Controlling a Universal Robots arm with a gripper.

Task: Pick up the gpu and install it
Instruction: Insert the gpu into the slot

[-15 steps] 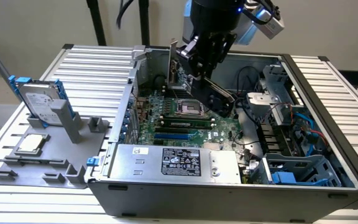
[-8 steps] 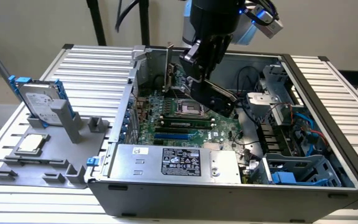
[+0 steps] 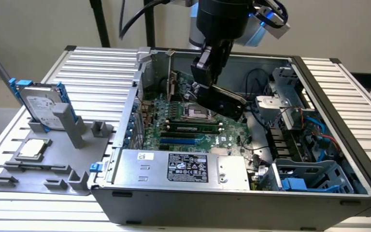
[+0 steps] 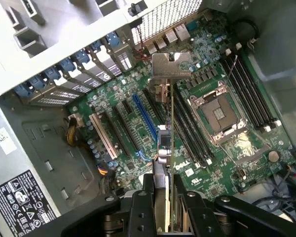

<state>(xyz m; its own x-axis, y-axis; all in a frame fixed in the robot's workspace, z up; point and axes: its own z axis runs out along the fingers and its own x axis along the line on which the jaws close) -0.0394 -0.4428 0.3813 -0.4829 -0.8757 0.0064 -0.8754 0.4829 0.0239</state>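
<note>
Black-faced gpu [image 3: 224,101], tilted, above motherboard [image 3: 192,134]

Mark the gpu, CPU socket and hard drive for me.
gpu [image 4: 171,66], wrist view, on its silver bracket.
CPU socket [image 4: 221,111], wrist view, on the open centre.
hard drive [image 3: 41,104], exterior view, on its labelled silver face.

Bright even light; gpu [image 4: 171,66] bracket shiny; case [image 3: 237,208] interior softly shadowed.
</note>
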